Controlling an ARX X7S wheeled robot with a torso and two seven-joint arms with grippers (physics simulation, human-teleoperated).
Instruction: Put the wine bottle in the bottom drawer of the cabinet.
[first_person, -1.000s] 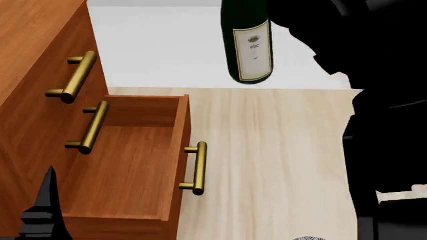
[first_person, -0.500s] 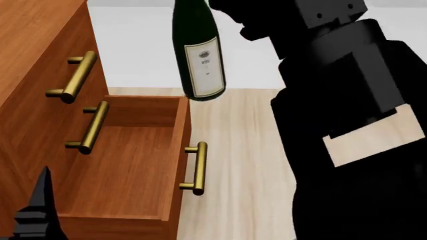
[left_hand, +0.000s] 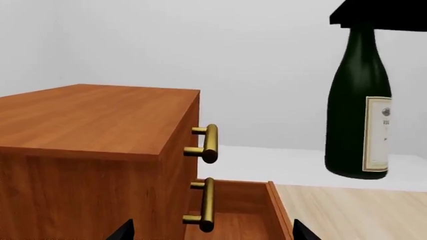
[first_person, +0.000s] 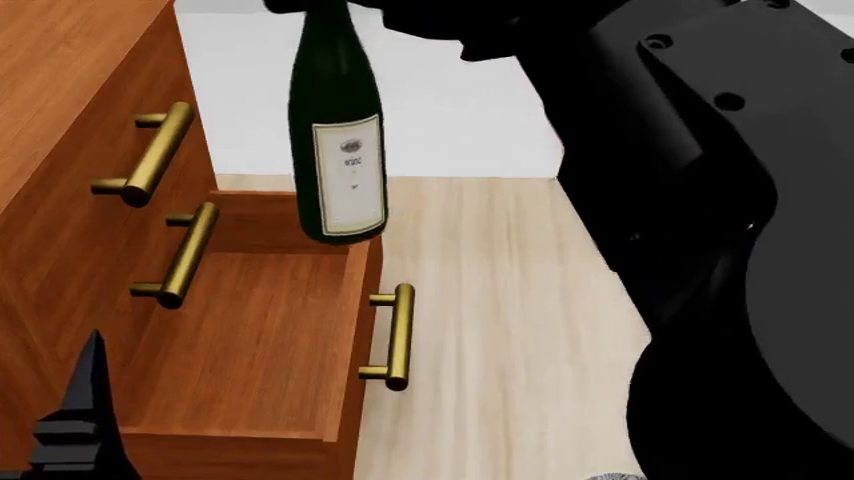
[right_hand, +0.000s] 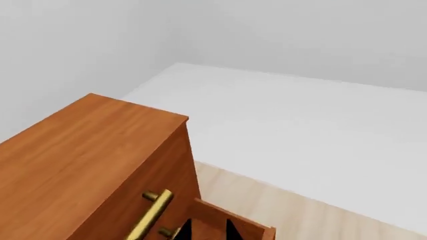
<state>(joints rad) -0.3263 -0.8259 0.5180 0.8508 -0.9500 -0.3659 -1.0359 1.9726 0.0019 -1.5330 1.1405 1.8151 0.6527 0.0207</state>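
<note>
Right claw: mostly out of sight; head view shows only a black block at the top edge over the bottle's neck, so a grip on the neck is my guess, not seen. Jaws themselves: cannot tell.
Left claw: black fingertips at lower left of head view, low beside the drawer's near corner; nothing between the tips in left wrist view, reads as released and idle.
Wine bottle: hangs upright in upper centre-left of head view, label facing the camera, base in the air in line with the drawer's back right corner. In left wrist view it sits at the right edge, clearly above the drawer, not touching wood.
Bottom drawer: pulled out, open, inside bare; brass handle on its front at centre of head view.
Cabinet: left side of head view, two upper drawer fronts shut.
Floor: pale wood, right of the drawer.
Done: drawer open, bottle lifted and carried roughly to the drawer.
Left: centre the bottle over the box, lower or lay it in, let go.
Risk, judged: drawer looks shallow, bottle is tall; standing up it would stick out, so it likely needs tilting flat.
Progress: past halfway, placement not yet done.
</note>
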